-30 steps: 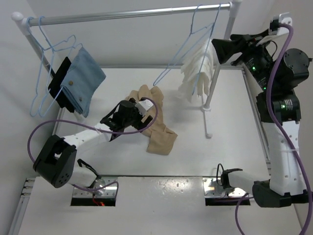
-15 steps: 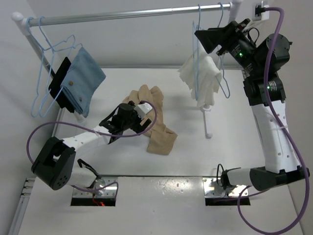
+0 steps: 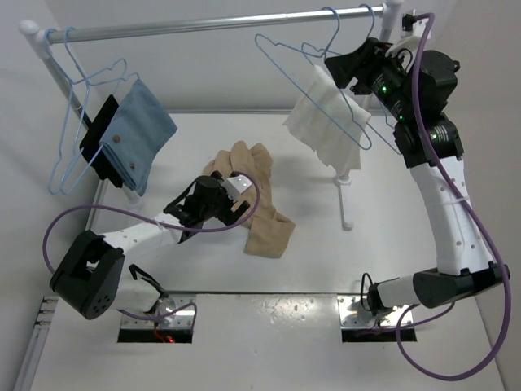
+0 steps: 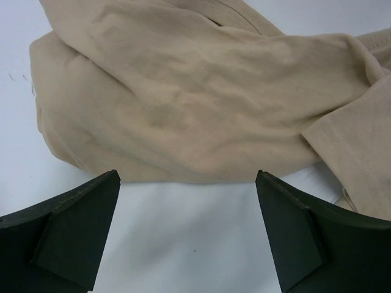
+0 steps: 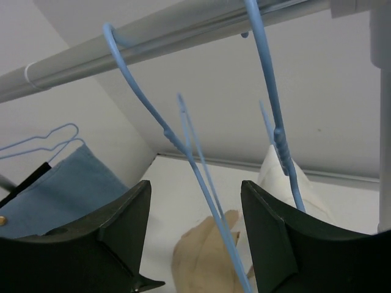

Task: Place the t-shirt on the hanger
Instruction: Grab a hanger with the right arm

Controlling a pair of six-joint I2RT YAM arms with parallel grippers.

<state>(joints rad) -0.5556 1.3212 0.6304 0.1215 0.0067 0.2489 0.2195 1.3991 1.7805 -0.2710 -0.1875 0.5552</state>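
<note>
Left gripper (image 4: 189, 235) has its two dark fingers (image 4: 73, 235) spread wide and holds nothing; bare white table shows between them. The shirt (image 4: 183, 104) lies just beyond the fingertips, and from the wrist view it does not seem to touch them.

From above, the tan shirt (image 3: 264, 220) sits crumpled in a heap near the middle of the table (image 3: 391, 244). One end bunches up toward the back and a flatter flap lies toward the front. The left gripper (image 3: 213, 198) sits low at the heap's left edge.

A pale-blue hanger (image 5: 166, 130) hooks over the grey rail (image 5: 183, 27) at the back right. Its wire runs down between the fingers (image 5: 275, 244) of the right gripper (image 5: 192, 238). Those fingers are also parted, with clear space on both sides of the wire, so nothing is clamped. In the overhead view the right gripper (image 3: 338, 69) is raised high, just under the rail (image 3: 203, 23).

Just to the right of that wire, a second blue hanger (image 5: 278, 131) carries a white cloth (image 3: 326, 134), which hangs tilted above the table's back right.

At the left end of the rail, well apart from the shirt, more blue hangers (image 3: 73, 90) hold a folded blue cloth (image 3: 142, 134) with a dark piece (image 3: 98, 134) against its left side.
</note>
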